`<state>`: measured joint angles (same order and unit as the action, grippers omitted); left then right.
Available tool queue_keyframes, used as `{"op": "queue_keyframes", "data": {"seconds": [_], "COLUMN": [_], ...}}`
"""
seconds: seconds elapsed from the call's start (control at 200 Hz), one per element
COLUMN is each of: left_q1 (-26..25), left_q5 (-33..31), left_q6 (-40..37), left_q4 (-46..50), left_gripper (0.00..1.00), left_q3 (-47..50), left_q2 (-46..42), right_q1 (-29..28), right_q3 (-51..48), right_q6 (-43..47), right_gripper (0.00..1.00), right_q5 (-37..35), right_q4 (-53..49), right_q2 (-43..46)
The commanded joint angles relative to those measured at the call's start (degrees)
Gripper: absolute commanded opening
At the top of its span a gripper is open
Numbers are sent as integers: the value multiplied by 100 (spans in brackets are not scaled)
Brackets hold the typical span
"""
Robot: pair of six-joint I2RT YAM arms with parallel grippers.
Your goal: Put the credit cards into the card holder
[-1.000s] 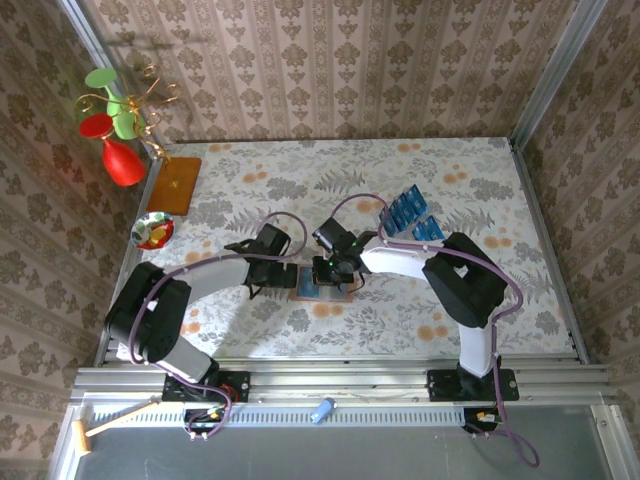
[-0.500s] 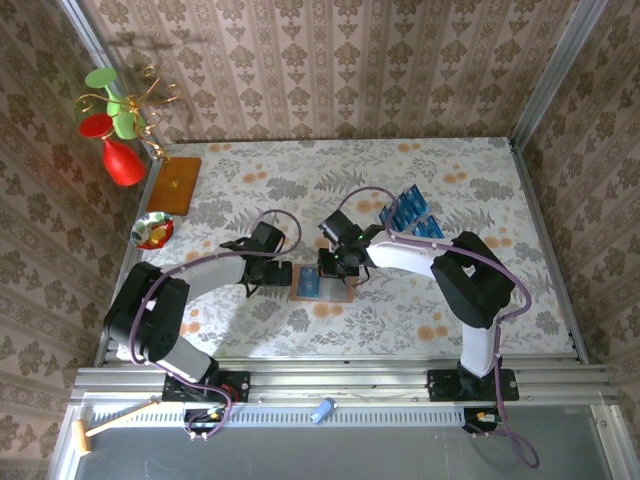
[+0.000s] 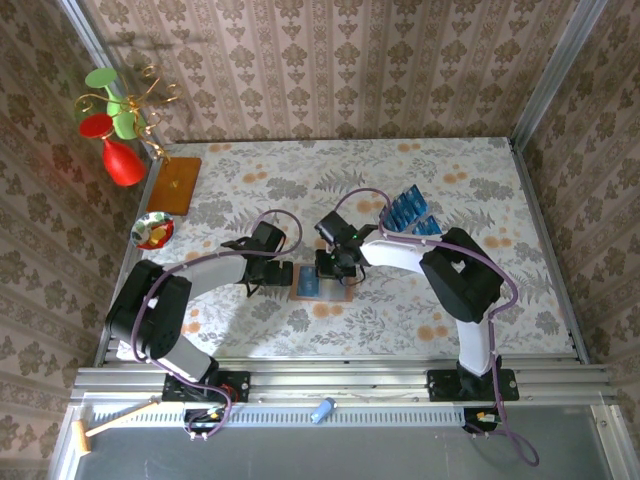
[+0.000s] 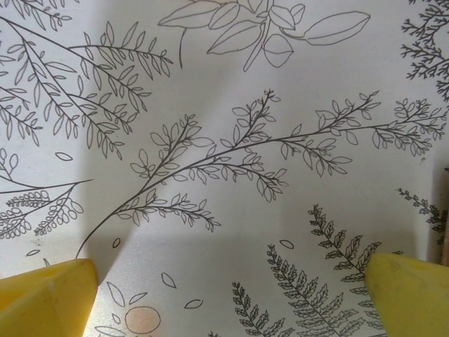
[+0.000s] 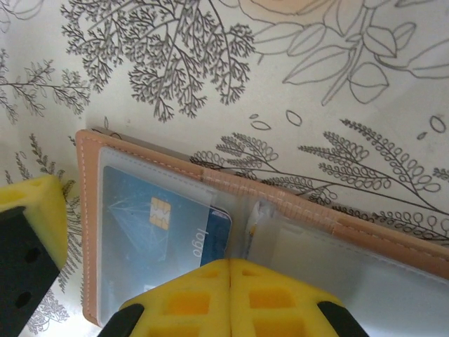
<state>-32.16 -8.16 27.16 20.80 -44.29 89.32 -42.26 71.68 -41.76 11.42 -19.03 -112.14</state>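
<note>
The card holder [image 3: 321, 288] lies open on the flowered cloth, tan-edged with clear sleeves [image 5: 393, 281]. One blue credit card [image 5: 151, 232] sits in its left sleeve, its right end poking out at the fold. My right gripper [image 5: 230, 265] is shut, its tips pressed together just above that card end and the fold, nothing visible between them. In the top view the right gripper [image 3: 335, 266] hovers over the holder's far edge. My left gripper [image 3: 270, 272] stands open beside the holder's left side, bare cloth between its fingers [image 4: 45, 298]. More credit cards [image 3: 406, 210] lie spread at the right.
A wooden board [image 3: 176, 185] with a wire stand and red and green glasses [image 3: 115, 130] is at the far left. A small bowl [image 3: 153, 231] sits by the left edge. Patterned walls enclose the table on three sides.
The right arm's elbow has swung slightly while its shut gripper stays over the card holder. The left gripper has barely moved and stays open.
</note>
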Motion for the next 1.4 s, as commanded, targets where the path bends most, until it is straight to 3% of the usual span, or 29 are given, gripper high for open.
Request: {"op": "queue_keyframes", "data": {"seconds": [0.0, 0.5, 1.08, 1.39], "left_q1": [17, -36, 43, 52], "left_q5": [113, 208, 47, -115], "left_q6": [-88, -32, -13, 0], "left_q4": [-138, -322, 181, 286], "left_gripper": [100, 100, 100, 100], "left_q3": [33, 128, 87, 225], "left_q2": [304, 400, -461, -567], "right_q1": [-1, -71, -3, -69], "right_q3": [203, 498, -80, -253], "right_q6": [53, 0, 124, 71], "right_gripper": [9, 8, 11, 10], "right_q5": [78, 280, -69, 207], "right_q4": [-123, -141, -319, -71], "right_q2": [-159, -414, 692, 558]}}
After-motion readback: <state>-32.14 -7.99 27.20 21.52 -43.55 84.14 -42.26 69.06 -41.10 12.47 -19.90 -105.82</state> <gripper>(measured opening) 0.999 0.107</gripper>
